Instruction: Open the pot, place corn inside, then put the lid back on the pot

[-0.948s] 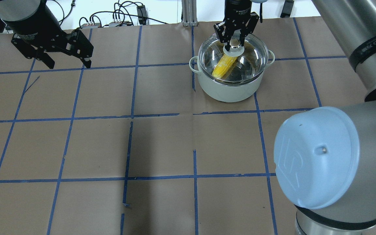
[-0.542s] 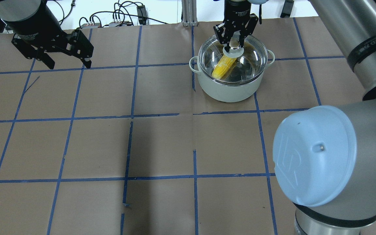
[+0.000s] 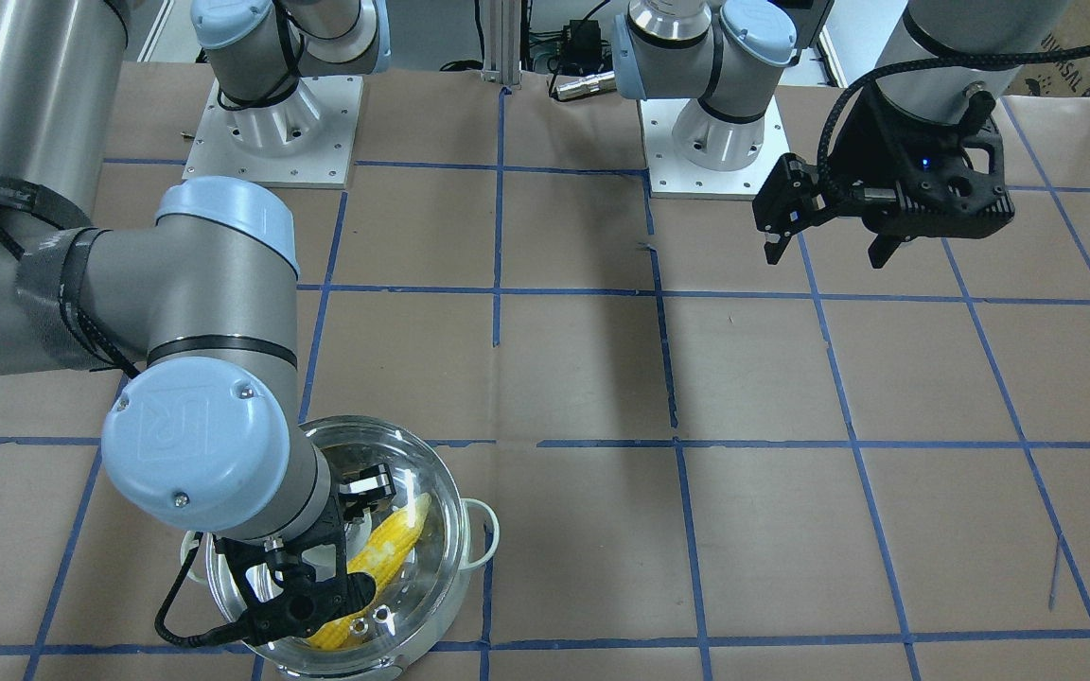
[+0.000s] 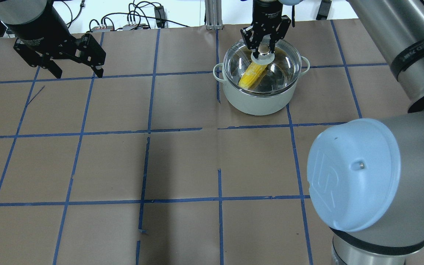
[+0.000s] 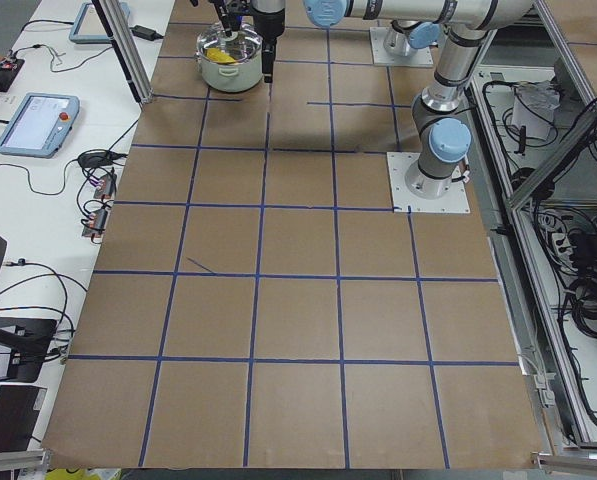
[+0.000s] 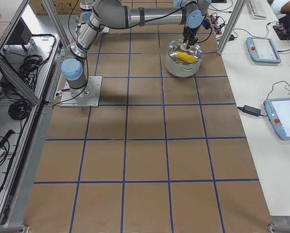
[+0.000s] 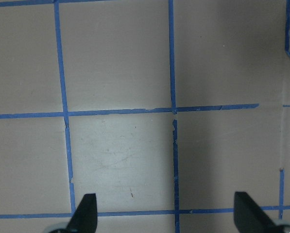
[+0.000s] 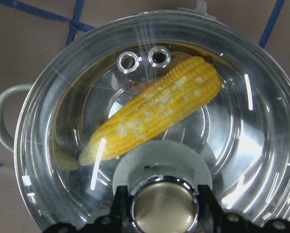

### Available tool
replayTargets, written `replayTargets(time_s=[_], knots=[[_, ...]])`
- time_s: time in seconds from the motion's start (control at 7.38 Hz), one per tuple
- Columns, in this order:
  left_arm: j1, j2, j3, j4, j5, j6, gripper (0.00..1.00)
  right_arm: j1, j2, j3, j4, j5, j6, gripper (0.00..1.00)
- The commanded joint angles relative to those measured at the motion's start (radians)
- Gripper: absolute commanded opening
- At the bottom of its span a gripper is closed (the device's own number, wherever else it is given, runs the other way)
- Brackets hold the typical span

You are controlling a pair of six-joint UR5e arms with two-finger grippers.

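**Pot assembly.** The round stainless-steel pot (image 4: 258, 101) with a pale mint-green outer wall stands on the brown paper-covered table (image 4: 182, 165), which is marked with a blue tape grid. It is in the upper right-of-centre area of the overhead view and in the lower left corner of the front-facing view. The round, clear glass domed lid (image 8: 242, 136) is seated on the pot rim. The yellow, husk-free, tapering ear of corn (image 8: 159, 111) lies inside the pot under the glass. In the right wrist view it runs diagonally, with the thick end at upper right and the pointed end at lower left. Two metal-ringed vent holes (image 8: 159, 56) sit just above the corn's middle. One loop side handle (image 8: 1, 116) projects at the left edge of that view.

**Right gripper.** The right gripper (image 4: 264, 48) is directly over the lid centre and points down. Its black fingers (image 8: 119, 211) press against opposite sides of the silver-and-cream knob (image 8: 164, 206), pinching it.

**Left gripper.** The left gripper (image 4: 78, 73) hangs above bare table in the upper left of the overhead view, well apart from the pot. Its fingers (image 7: 84, 216) are spread wide and hold nothing.
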Motion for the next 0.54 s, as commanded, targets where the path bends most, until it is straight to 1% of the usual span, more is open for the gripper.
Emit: replayTargets(time_s=[0.0, 0.41], knots=[[0.000, -0.001, -0.001, 0.000, 0.001, 0.000, 1.00, 0.000, 0.002, -0.002, -0.012, 0.001, 0.002, 0.65], [-0.002, -0.001, -0.001, 0.000, 0.001, 0.000, 1.00, 0.000, -0.012, 0.002, -0.016, -0.004, -0.001, 0.70]])
